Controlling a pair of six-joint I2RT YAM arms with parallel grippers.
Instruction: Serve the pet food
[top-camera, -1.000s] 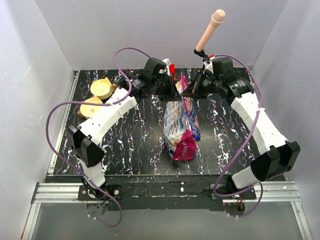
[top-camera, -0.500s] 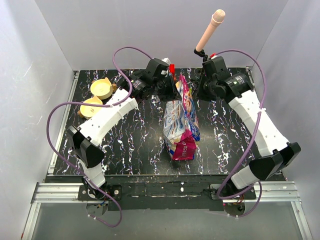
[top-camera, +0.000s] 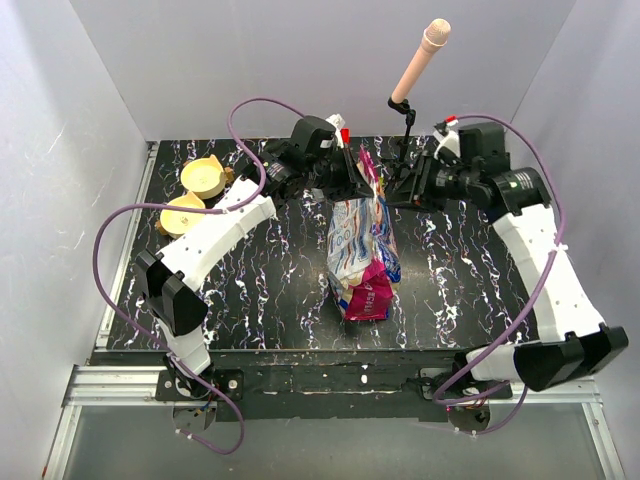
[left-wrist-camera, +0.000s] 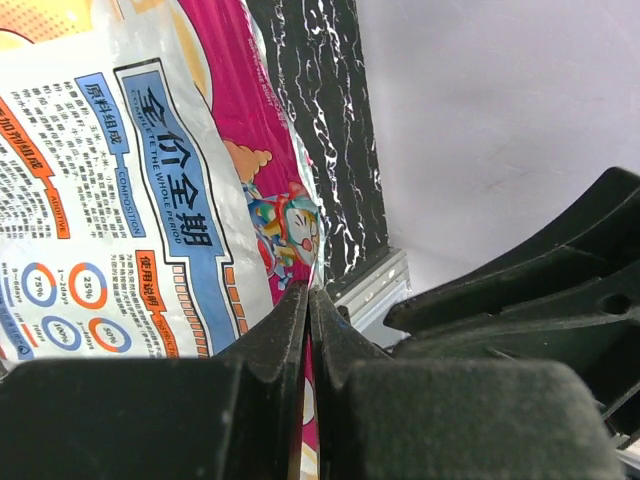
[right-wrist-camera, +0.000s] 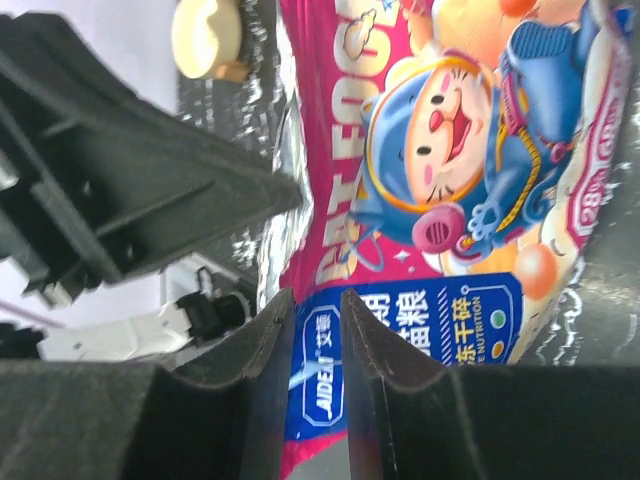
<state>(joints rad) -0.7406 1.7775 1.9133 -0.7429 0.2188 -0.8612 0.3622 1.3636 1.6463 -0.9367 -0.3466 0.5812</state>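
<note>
- Pet food bag (top-camera: 360, 245) sits mid-counter (top-camera: 260, 290), lengthwise, with its base toward 6 o'clock and its top edge toward 12 o'clock.
- Left tool (top-camera: 352, 183) is at the bag's 12 o'clock end. The left wrist view shows the jaws pinched together on the thin foil edge, so it's holding the bag top.
- Right tool (top-camera: 397, 190) is just beside the bag top, at its 2 o'clock. Jaws stand narrowly parted, and the right wrist view shows the bag's printed face beyond the gap rather than in it. My read is that nothing is gripped on that side.
- Two tan bowls (top-camera: 205, 177) (top-camera: 185, 213) sit at the counter's 10 o'clock, well apart from the bag. No dark kibble shows in either one.
- No kibble visible anywhere, so presumably it's all in the bag.
- Can't tell from these views whether the bag mouth is actually open.
- Progress is early: the bag is secured by one tool at the top and nothing is served.
- Left to do, as I judge it:
  - get the mouth open if it isn't
  - carry or tip the bag over toward 10 o'clock
  - pour into a bowl
- Risk: a one-sided pinch on slick foil — the bag may sag or slip when lifted.
</note>
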